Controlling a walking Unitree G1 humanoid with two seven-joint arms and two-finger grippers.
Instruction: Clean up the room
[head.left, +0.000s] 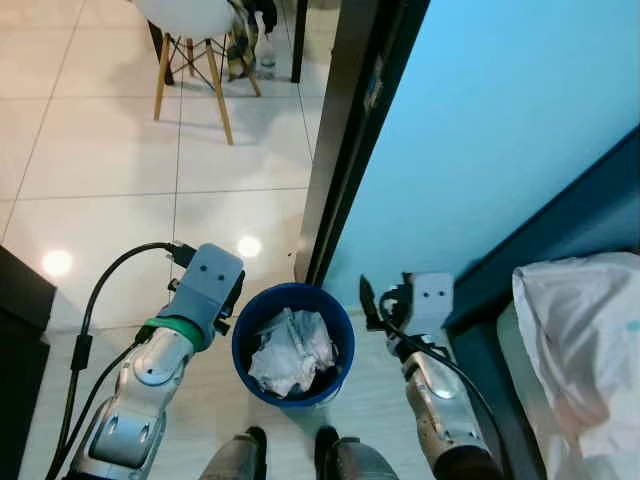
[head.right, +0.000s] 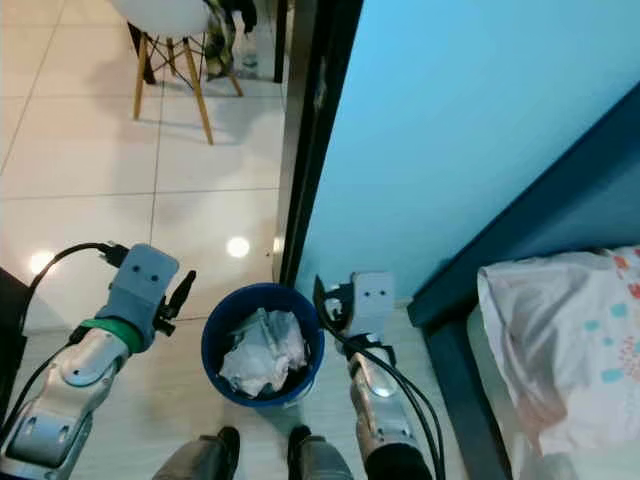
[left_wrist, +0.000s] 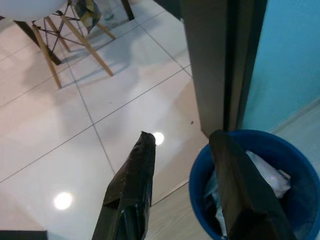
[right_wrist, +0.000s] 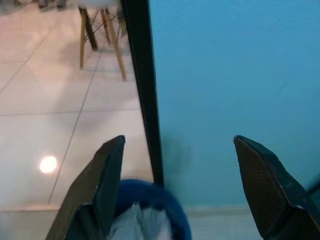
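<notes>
Round blue plastic bin (head.left: 291, 343) stuffed w/ crumpled white paper sits right btwn both hands. Left hand (left_wrist: 182, 187) and right hand (right_wrist: 177, 190) both spread wide, holding nothing; left looks a bit nearer the rim imo.

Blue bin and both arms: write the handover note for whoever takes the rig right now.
Left pincer: open, empty, just left of the blue bin, near its rim.
Right pincer: open, empty, just right of the bin.
The bin stands on the floor in front of the robot's feet, by the dark door frame, and holds crumpled white trash.
Done: trash is in the bin.
Left: probably grasp and carry the bin; nothing is gripped yet. A white chair stands ahead in the tiled room, a bed with a white pillow to the right.
</notes>
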